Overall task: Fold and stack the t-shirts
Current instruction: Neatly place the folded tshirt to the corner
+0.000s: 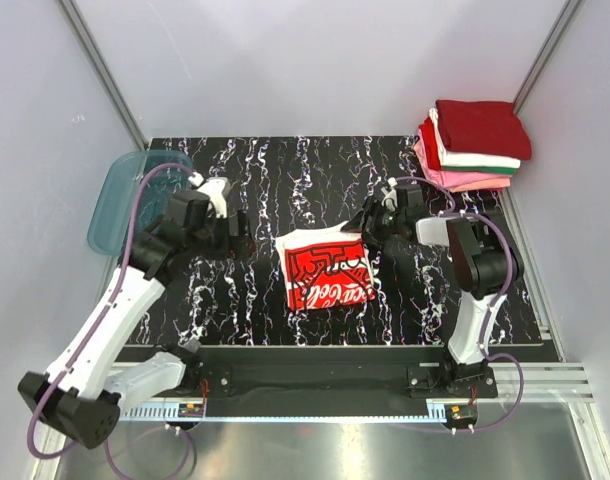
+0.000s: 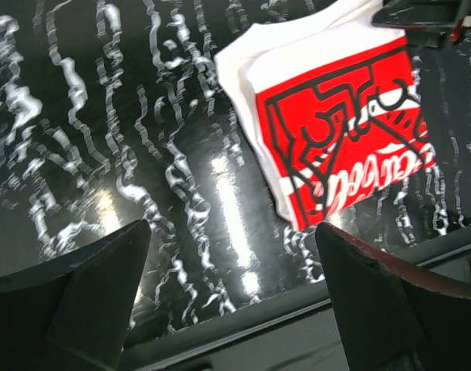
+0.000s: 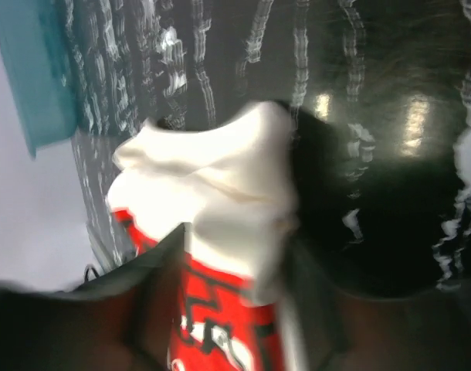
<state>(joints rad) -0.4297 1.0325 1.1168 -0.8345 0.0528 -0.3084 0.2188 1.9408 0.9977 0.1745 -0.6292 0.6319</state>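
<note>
Printed t-shirt (image 1: 326,270), white with a red lettered panel, lay folded near the middle of the surface (image 1: 275,180), print side up, between your two arms. You held the left fingers (image 2: 89,294) spread wide with nothing between them, over bare surface just left of the shirt and apart from it. Your right fingers (image 3: 154,305) sat at the shirt's far right edge, one on each side of a bunched white fold. That wrist view was blurred, so you could not tell whether they were pinching the cloth or only straddling it. From the left wrist camera the shirt showed stacked white layers along its left edge beside the red panel. The other folded t-shirts (image 1: 475,148) were piled at the far right corner, dark red on top, then white, with pink beneath, well apart from the printed one. A teal tub (image 1: 120,200) sat at the far left corner, beside your left arm.
</note>
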